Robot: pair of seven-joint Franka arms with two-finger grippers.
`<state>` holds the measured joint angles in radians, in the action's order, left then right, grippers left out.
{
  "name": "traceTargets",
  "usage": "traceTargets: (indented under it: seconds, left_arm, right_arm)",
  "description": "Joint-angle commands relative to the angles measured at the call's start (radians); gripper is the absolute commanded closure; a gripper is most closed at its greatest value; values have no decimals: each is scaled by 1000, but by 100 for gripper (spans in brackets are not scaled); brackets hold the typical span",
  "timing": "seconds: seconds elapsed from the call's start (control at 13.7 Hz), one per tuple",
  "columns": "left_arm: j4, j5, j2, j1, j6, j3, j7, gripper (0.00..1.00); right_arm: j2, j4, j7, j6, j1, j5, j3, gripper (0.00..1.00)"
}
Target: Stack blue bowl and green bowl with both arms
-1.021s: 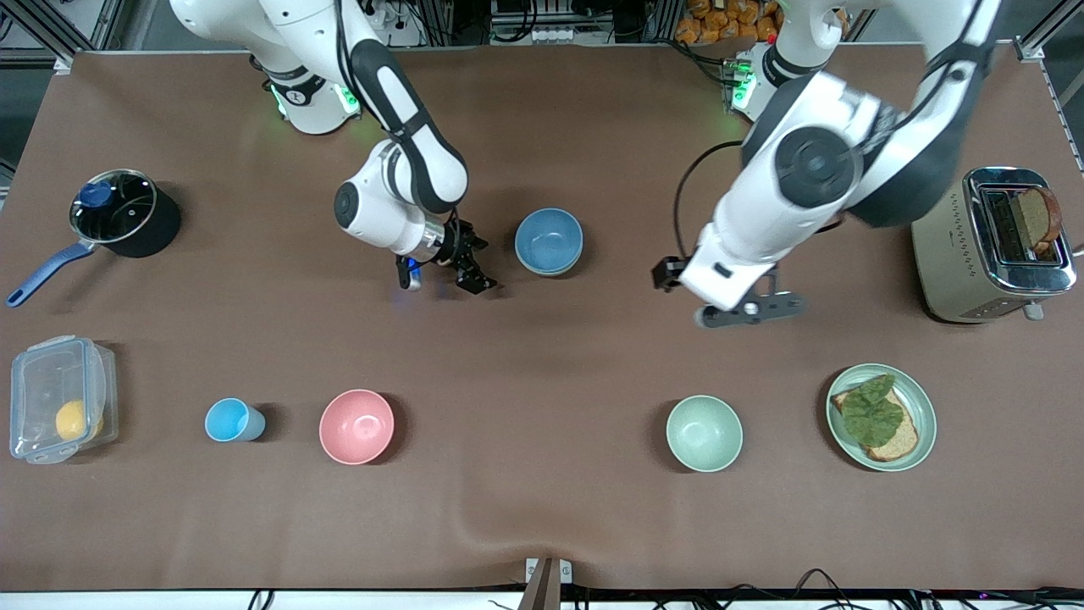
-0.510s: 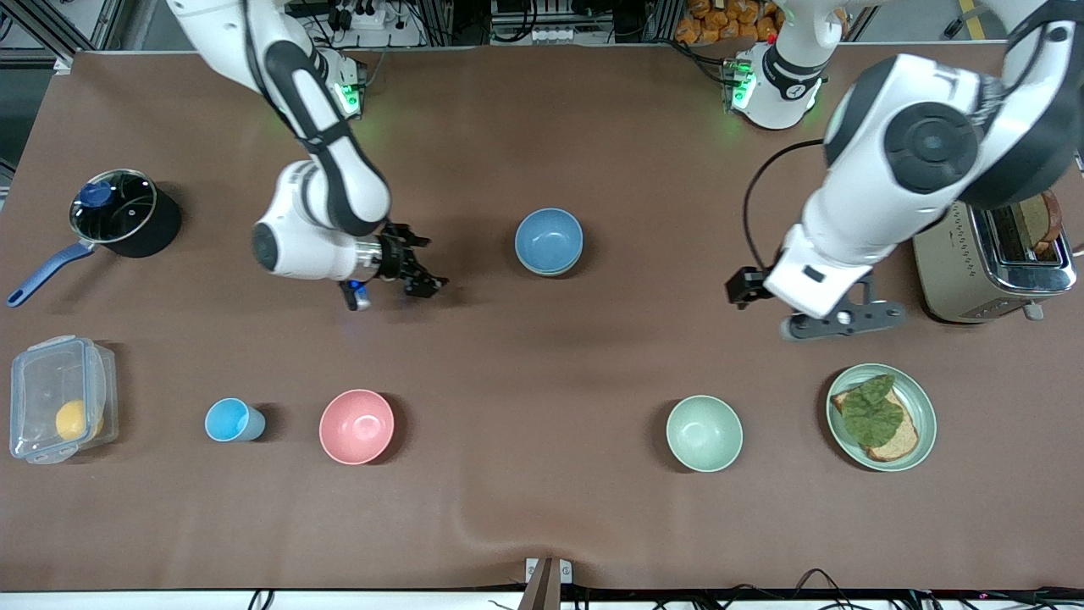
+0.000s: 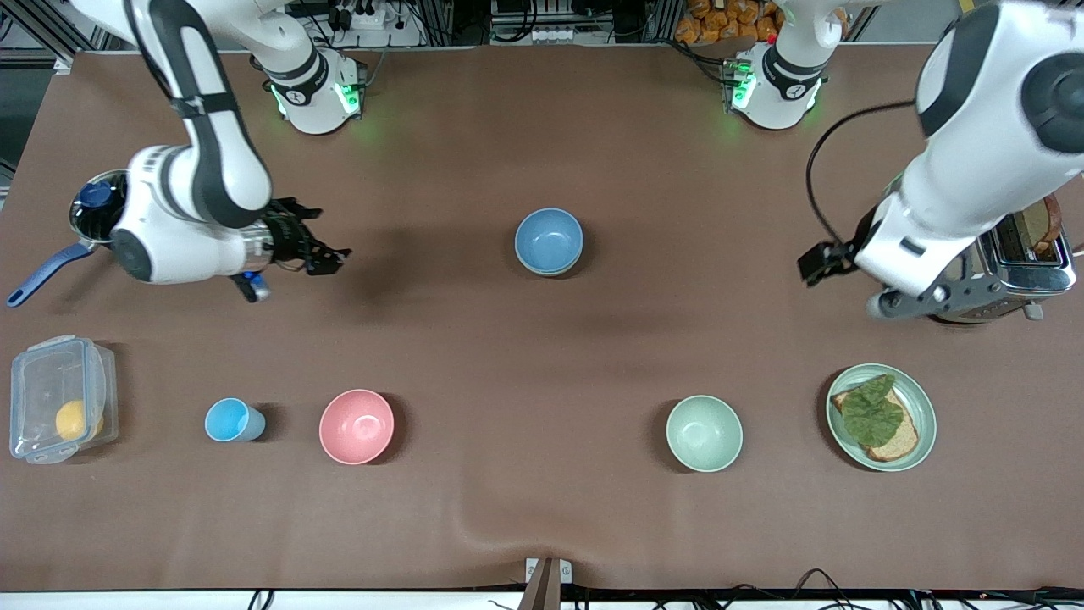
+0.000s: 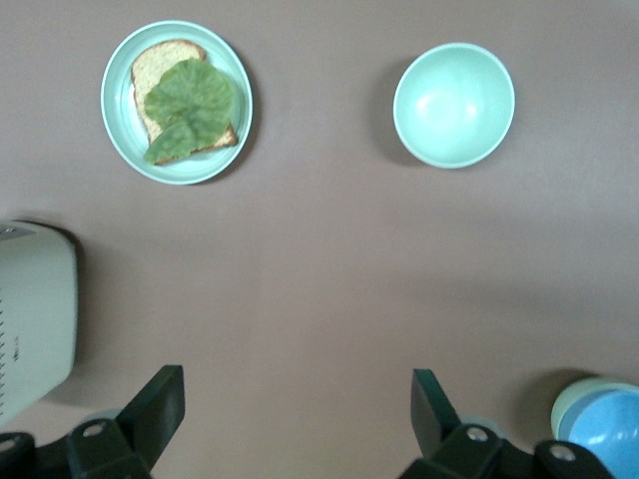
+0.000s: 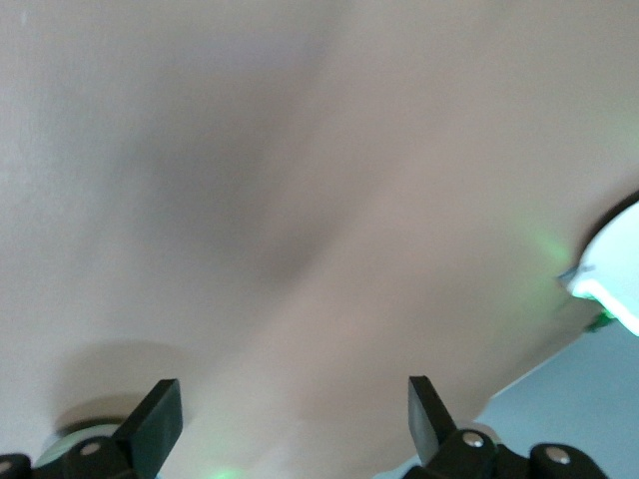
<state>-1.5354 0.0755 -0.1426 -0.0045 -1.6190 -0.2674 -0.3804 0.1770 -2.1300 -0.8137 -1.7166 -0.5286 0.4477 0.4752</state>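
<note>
The blue bowl [image 3: 549, 239] sits nested inside a pale green bowl [image 3: 550, 272] in the middle of the table. Only the green rim shows under it. The stack also shows in the left wrist view, blue bowl [image 4: 607, 434] in green rim [image 4: 563, 404]. A second green bowl [image 3: 704, 433] stands alone, nearer the front camera, and appears in the left wrist view [image 4: 454, 104]. My left gripper [image 3: 931, 298] is open and empty beside the toaster [image 3: 991, 246]. My right gripper [image 3: 326, 258] is open and empty, over bare table beside the pot [image 3: 123, 212].
A green plate [image 3: 923, 419] with toast and a leaf lies toward the left arm's end. A pink bowl [image 3: 356, 426], light-blue cup [image 3: 230, 420] and clear box [image 3: 59, 398] with a yellow fruit line the near side toward the right arm's end.
Both arms have swung away from the stacked bowls: the right gripper toward the pot, the left gripper toward the toaster. The bowls have not moved.
</note>
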Motion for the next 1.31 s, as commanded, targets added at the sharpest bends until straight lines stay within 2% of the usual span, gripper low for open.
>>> traceTargets:
  seconds: [0.0,0.29,0.36,0.58,0.66,0.73,0.95,1.24]
  left_arm:
    - [-135,-49,155,-95,-2,143,95,0]
    - [-118,-51,199,-127,39,188,153,0]
    - [-115,-55,204,-126,40,188,153,0]
    - [-100,-75,201,-120,57,194,158,0]
    - [-95,-91,199,-112,60,189,161,0]
    - [-85,-94,199,-112,67,188,161,0]
    - [-83,-94,198,-109,77,192,222,0]
    - [-72,-132,184,-110,88,191,251,0]
  right_arm:
    - [-25,64,39,93,79,-98,-12,0]
    - [-27,195,250,230,284,-167,-29,0]
    - [-27,229,287,245,349,-178,-62,0]
    - [-25,333,311,287,525,-285,-272,0]
    - [-25,396,311,319,541,-322,-312,0]
    - [-25,463,315,350,541,-352,-323,0]
    - [-24,666,434,394,541,-359,-345,0]
    - [-68,697,446,378,549,-351,-363,0]
